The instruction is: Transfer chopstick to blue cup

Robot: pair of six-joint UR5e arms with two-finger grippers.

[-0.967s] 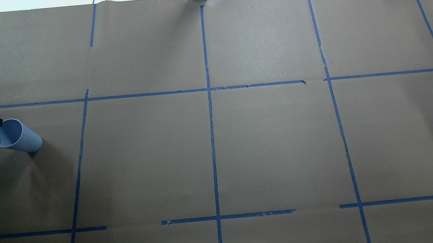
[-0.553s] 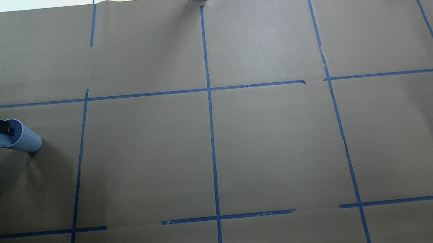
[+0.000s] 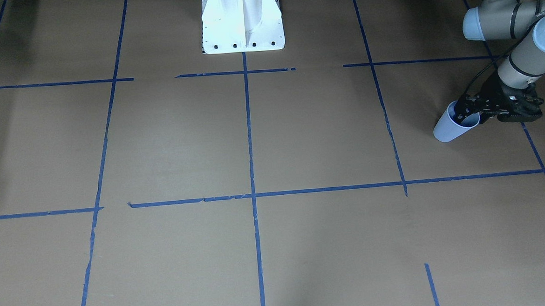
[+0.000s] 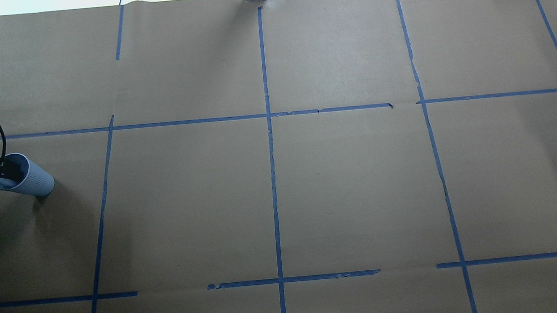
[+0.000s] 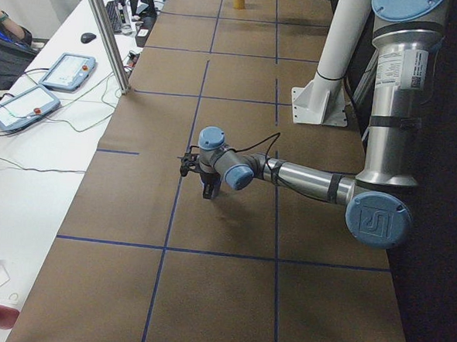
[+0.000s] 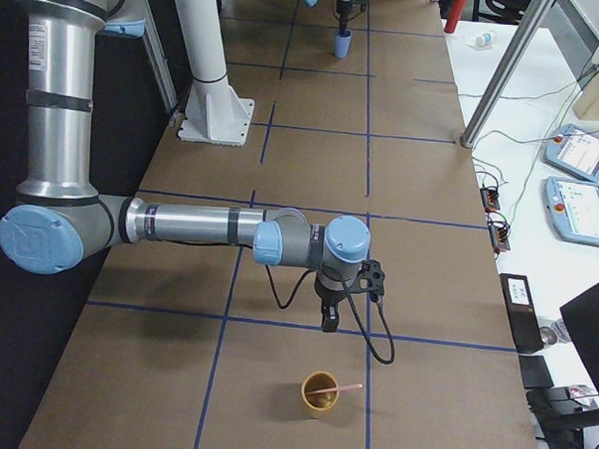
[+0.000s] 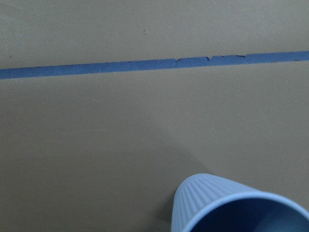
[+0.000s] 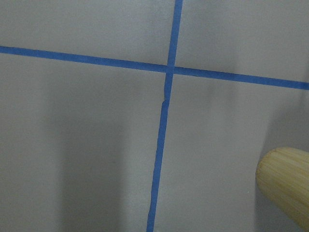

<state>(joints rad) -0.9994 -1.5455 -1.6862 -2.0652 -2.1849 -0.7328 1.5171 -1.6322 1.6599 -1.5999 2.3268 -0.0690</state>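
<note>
- The chopstick (image 6: 338, 387) lies slanted in a tan cup (image 6: 319, 398) at the end of the table (image 4: 362, 194) on the robot's right. Its lower end is inside the cup and its upper end pokes out past the rim.
- The blue cup (image 4: 37, 181) stands at the opposite end, on the robot's left, well apart from the chopstick. It sits on the brown paper, close to a line of blue tape (image 7: 145, 64).
- No chopstick can be seen in the blue cup; the part of its inside that is visible is blue.
- The left gripper (image 3: 469, 110) is at the mouth of the blue cup, its black fingers overlapping the rim. They are apart, but whether they are pinching the rim cannot be told.
- The left wrist camera sees only the ribbed wall and rim of the blue cup at the bottom of its view.
- The right gripper (image 6: 327, 323) points straight down above the table near the tan cup. It is apart from the cup and from the chopstick.
- It appears only in the side view, so its finger state cannot be told.
- The right wrist camera shows a crossing of tape lines and a ribbed tan edge low on the right.
</note>
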